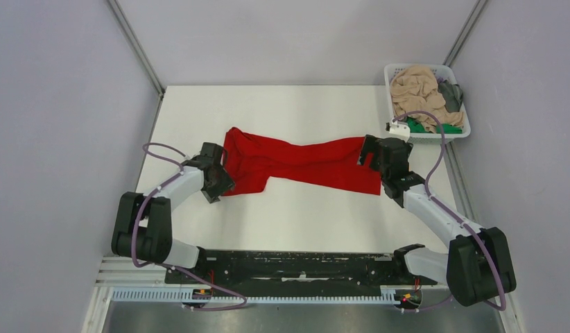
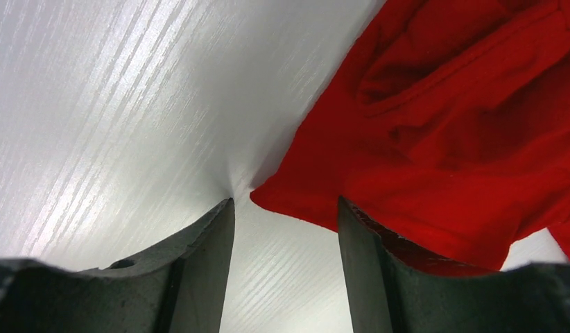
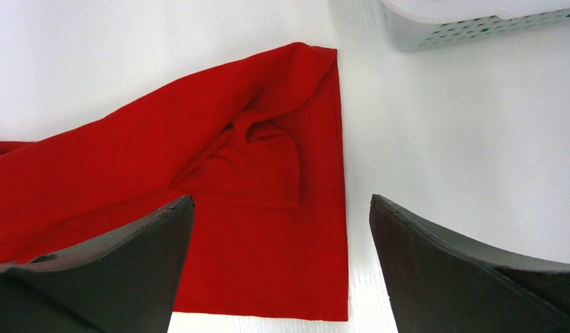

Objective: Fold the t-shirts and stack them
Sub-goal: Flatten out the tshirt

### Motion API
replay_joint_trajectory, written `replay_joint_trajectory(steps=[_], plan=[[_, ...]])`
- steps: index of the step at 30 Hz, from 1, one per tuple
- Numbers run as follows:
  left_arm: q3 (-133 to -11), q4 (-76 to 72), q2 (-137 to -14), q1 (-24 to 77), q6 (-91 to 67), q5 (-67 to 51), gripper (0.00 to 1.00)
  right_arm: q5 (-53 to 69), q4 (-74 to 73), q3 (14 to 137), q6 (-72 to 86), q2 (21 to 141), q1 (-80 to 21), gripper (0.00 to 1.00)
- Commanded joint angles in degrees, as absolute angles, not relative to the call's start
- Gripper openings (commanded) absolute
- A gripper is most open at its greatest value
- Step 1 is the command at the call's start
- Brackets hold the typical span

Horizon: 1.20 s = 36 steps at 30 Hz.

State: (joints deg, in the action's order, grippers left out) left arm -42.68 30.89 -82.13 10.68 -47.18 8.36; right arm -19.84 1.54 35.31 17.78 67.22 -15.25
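Observation:
A bright red t-shirt (image 1: 296,165) lies stretched left to right across the middle of the white table, bunched and narrow at its centre. My left gripper (image 1: 218,182) is open at the shirt's left end; in the left wrist view (image 2: 286,208) a red corner (image 2: 282,198) lies between its tips. My right gripper (image 1: 372,156) is open over the shirt's right end; the right wrist view (image 3: 282,208) shows the straight red edge (image 3: 341,229) between its wide-open fingers. Peach-beige (image 1: 417,89), dark grey (image 1: 451,95) and green (image 1: 424,127) shirts lie heaped in the basket.
The white slotted plastic basket (image 1: 396,70) stands at the table's far right corner; its wall also shows in the right wrist view (image 3: 476,28). Grey walls and metal rails bound the table on both sides. The arms' black base bar (image 1: 296,267) runs along the near edge.

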Motion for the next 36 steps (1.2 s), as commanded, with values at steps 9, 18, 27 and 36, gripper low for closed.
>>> replay_joint_trajectory(steps=[9, 18, 27, 36], plan=[[-45.7, 27.1, -87.4, 10.2, -45.4, 9.0, 0.61, -21.4, 1.2, 36.0, 16.7, 68.4, -15.1, 0.98], [-46.0, 25.6, -90.3, 9.9, -44.1, 4.2, 0.24, -24.7, -2.4, 36.5, 18.0, 68.7, -15.2, 0.98], [-43.5, 28.4, -86.6, 9.9, -43.8, 2.5, 0.02, -25.1, -10.7, 36.3, 22.0, 67.7, -15.1, 0.98], [-40.3, 29.8, -79.9, 9.9, -44.7, 2.1, 0.02, -20.2, -13.0, 35.2, 27.7, 72.2, -14.9, 0.9]])
